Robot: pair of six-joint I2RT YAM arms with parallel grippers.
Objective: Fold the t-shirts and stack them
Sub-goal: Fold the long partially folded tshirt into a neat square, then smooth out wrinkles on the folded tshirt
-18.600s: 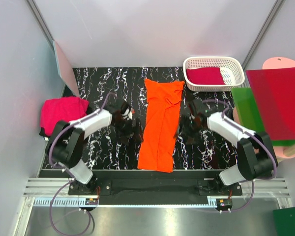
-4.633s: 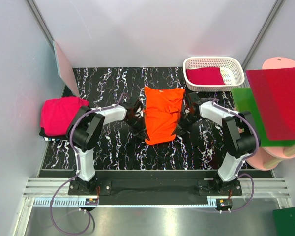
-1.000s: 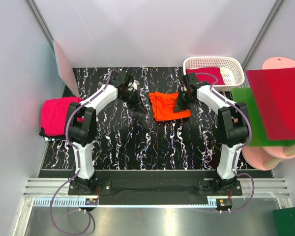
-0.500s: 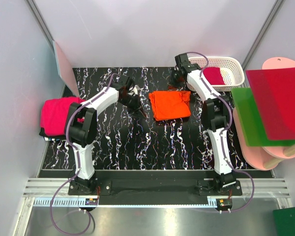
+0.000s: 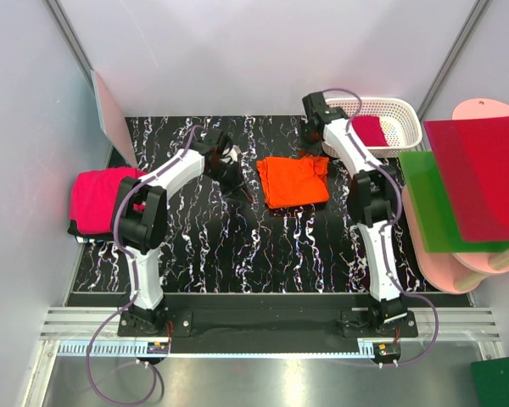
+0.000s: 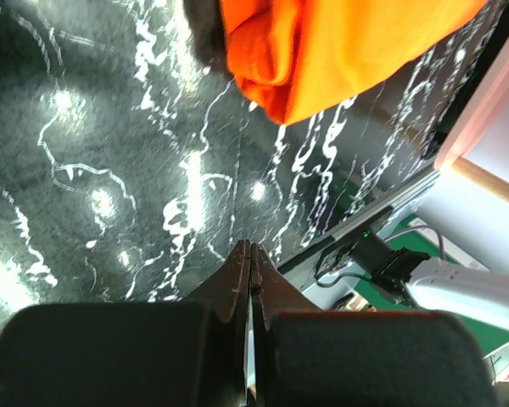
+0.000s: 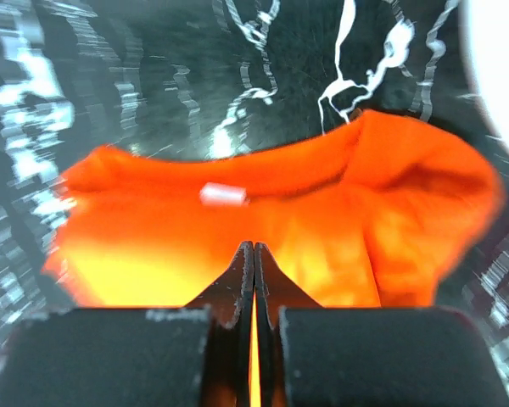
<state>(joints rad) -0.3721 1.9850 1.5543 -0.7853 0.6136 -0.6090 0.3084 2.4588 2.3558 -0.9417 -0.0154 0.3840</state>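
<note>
Presently, a folded pink shirt point(image 5: 109, 197) lies at the left edge of the bench point(image 5: 204, 246).

Left claw point(image 6: 250, 257): fingers pressed together, nothing held. It hangs over bare bench just left of the orange shirt point(image 5: 294, 181) and apart from it.

Orange shirt: folded to a compact rectangle at mid-bench, toward the far side. Its left edge shows a thick, rolled bulge in the left wrist view.

Right claw point(image 7: 254, 251): closed tight and empty, over the shirt's far edge. Contact with the cloth cannot be determined.

A basket point(image 5: 407, 136) at far right holds a crimson shirt point(image 5: 369, 130).

Assessment: the fold appears finished, so the step in hand is judged to be moving the orange shirt onto the pink one.

Recommendations:
- Open both claws before descending.
- Take the left and right edges through every layer, or the bundle may unfold on lifting.
- Bite well past the bulged left edge, as a shallow pinch would likely catch the top layer only.
- Raise both sides together and level, and carry left without stretching the cloth.
- Lay it square on the pink shirt and release only once it rests flat.
</note>
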